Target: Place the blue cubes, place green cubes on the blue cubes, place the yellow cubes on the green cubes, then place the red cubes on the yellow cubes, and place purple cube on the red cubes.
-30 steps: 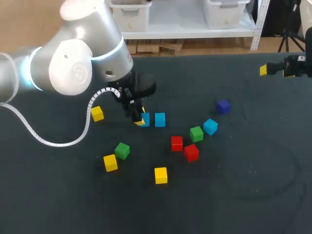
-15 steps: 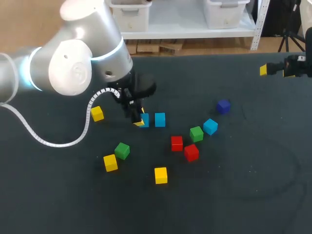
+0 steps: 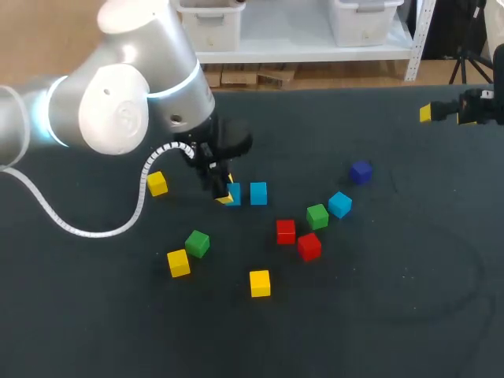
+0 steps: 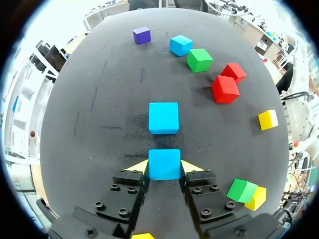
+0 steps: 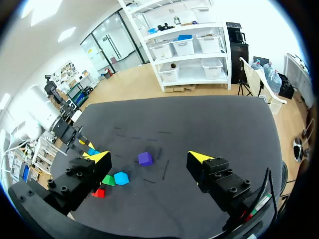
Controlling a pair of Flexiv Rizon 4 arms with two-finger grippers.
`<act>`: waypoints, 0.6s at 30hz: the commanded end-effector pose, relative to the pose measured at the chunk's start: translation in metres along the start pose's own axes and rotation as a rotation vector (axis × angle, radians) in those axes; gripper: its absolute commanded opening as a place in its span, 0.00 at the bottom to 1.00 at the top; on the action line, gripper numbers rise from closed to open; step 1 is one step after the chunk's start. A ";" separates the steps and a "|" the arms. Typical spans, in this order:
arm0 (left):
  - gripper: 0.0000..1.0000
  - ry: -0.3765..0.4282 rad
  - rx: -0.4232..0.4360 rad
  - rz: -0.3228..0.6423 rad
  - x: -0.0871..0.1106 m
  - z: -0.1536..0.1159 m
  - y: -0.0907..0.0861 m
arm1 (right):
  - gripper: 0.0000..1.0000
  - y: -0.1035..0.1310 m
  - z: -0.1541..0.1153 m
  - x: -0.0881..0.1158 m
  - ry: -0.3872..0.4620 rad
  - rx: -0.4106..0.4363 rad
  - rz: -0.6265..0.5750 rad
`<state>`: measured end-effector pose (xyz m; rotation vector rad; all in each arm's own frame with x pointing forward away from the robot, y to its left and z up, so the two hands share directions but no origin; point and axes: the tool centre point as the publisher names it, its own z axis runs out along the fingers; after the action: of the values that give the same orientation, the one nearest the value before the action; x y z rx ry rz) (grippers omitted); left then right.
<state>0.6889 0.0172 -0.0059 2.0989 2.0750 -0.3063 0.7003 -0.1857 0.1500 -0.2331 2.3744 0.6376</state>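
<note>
My left gripper (image 4: 164,167) is shut on a blue cube (image 4: 164,164), low at the table just short of a second blue cube (image 4: 163,118); a narrow gap separates the two. From above, the held blue cube (image 3: 234,193) sits left of its neighbour (image 3: 258,193). A third blue cube (image 3: 339,205) lies beside a green cube (image 3: 317,216), with two red cubes (image 3: 286,231) (image 3: 309,246) close by and the purple cube (image 3: 361,172) further back. My right gripper (image 3: 445,114) hangs open and empty at the far right, high above the table.
Another green cube (image 3: 197,243) touches a yellow cube (image 3: 179,262) at the front left. More yellow cubes lie at the left (image 3: 157,183) and front centre (image 3: 260,283). The left arm's white cable (image 3: 94,228) loops over the table's left side.
</note>
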 end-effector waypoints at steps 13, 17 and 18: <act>0.53 0.005 0.000 -0.006 0.000 0.000 -0.002 | 1.00 0.001 0.000 0.000 -0.001 0.003 0.001; 0.91 0.007 -0.002 -0.011 -0.001 -0.002 -0.002 | 1.00 0.001 0.000 0.000 -0.001 0.003 0.001; 1.00 0.005 -0.004 -0.020 0.000 -0.004 -0.002 | 1.00 0.001 0.000 0.000 -0.001 0.003 0.001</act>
<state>0.6877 0.0163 -0.0052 2.0861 2.0939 -0.3031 0.7003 -0.1857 0.1500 -0.2331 2.3744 0.6376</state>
